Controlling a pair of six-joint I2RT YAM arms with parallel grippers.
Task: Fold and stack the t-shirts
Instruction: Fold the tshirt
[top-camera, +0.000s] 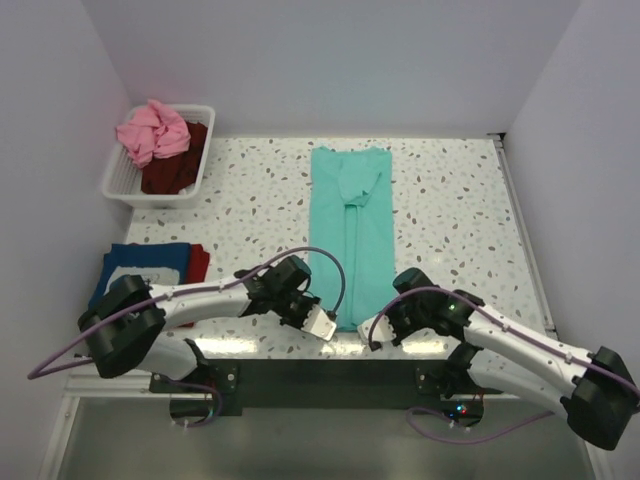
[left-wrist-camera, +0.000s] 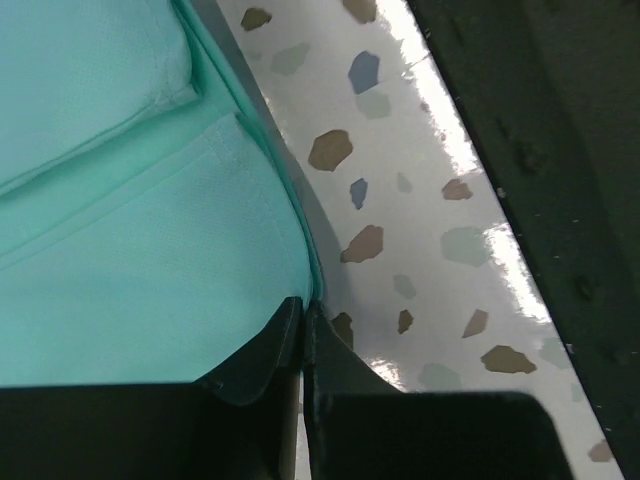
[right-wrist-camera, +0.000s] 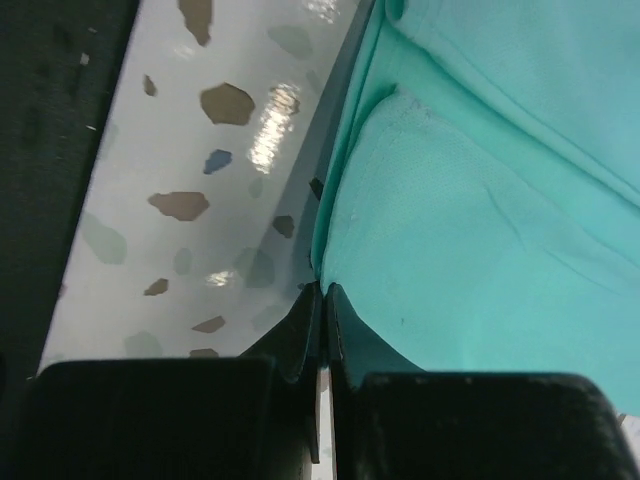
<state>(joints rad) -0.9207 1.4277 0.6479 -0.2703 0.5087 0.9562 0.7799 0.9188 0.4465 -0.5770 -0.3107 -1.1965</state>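
Observation:
A teal-green t-shirt lies in the middle of the table as a long narrow strip, collar at the far end and hem at the near edge. My left gripper sits at the hem's near-left corner. In the left wrist view its jaws are pressed together with the teal cloth edge pinched at the tips. My right gripper is at the near-right corner, and its jaws are likewise shut on the teal cloth edge.
A white slatted basket at the far left holds a pink t-shirt and a dark maroon one. A folded blue t-shirt lies on a red one at the left. The table's dark front edge runs just on the near side of both grippers.

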